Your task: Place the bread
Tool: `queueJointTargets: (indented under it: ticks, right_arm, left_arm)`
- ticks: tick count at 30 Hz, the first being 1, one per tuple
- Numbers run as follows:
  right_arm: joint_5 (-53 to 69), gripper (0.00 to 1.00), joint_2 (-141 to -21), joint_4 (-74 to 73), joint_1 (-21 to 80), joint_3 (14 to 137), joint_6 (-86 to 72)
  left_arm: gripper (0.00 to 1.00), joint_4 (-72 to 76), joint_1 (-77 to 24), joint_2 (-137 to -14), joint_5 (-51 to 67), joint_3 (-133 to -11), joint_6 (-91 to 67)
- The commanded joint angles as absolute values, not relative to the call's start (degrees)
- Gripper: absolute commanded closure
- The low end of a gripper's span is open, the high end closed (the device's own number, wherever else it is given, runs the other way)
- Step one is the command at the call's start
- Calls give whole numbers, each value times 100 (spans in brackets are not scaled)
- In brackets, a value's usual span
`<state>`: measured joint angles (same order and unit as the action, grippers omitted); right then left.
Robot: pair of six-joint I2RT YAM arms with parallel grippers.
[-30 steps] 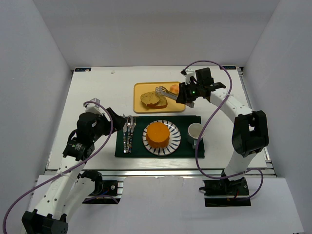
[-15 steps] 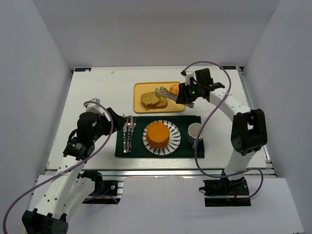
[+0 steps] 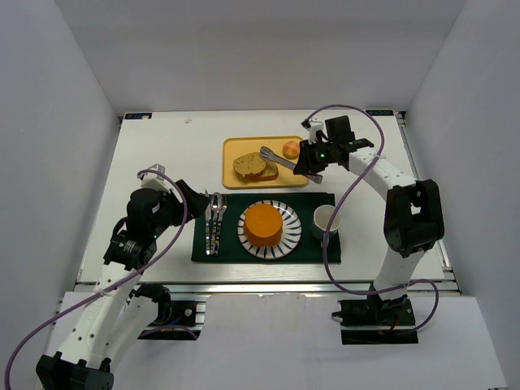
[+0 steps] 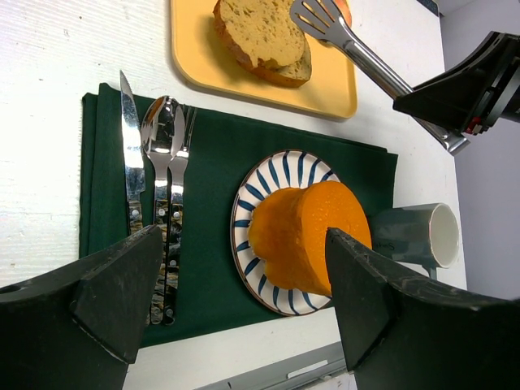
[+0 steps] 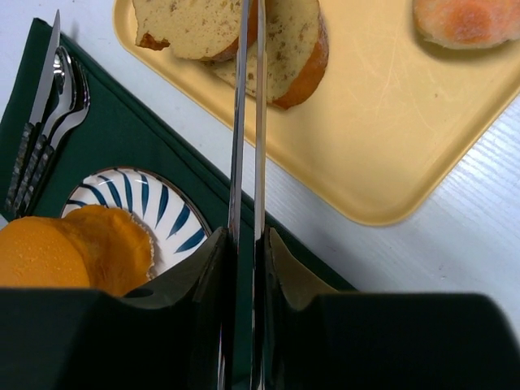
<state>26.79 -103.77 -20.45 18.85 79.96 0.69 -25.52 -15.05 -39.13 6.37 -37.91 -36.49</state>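
Two tan speckled bread slices (image 3: 255, 166) lie overlapping on the yellow tray (image 3: 292, 172). They also show in the left wrist view (image 4: 262, 32) and in the right wrist view (image 5: 280, 49). My right gripper (image 3: 306, 162) is shut on metal tongs (image 3: 280, 157). The slotted tongs head (image 4: 317, 16) is over the right end of the slices, and I cannot tell whether it touches them. In the right wrist view my right gripper (image 5: 248, 244) squeezes the two tong arms (image 5: 248, 122) close together. My left gripper (image 3: 193, 198) is open and empty over the green mat (image 4: 211, 154).
A thick orange cylinder (image 3: 264, 223) sits on the striped plate (image 3: 291, 241) on the mat. A knife, spoon and fork (image 3: 214, 223) lie to its left. A grey mug (image 3: 327, 219) stands to its right. A small pinkish bun (image 3: 290, 149) lies on the tray's far right.
The tongs head has narrowed and shifted slightly over the slices. Both slices stay on the tray. The left arm has not moved.
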Motion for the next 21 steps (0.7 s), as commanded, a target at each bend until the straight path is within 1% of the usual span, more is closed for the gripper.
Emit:
queueJointTargets:
  ticks: [1, 7, 15, 21]
  right_arm:
    - [3049, 85, -10152, -1846, 1846, 7963, -113]
    - [3550, 91, -9677, -1775, 1539, 8095, -650]
    - [4165, 94, -9036, -1696, 1336, 7946, -1151]
    - [4394, 95, -8570, -1784, 1327, 7814, -1125]
  left_arm:
    - [10, -2610, -1485, -3841, 545, -3850, -3674]
    - [10, -2681, -1494, -3779, 510, -3876, -3674]
    - [10, -2654, -1485, -3788, 519, -3902, -3665]
    - [10, -2716, -1485, -3727, 510, -3929, -3665]
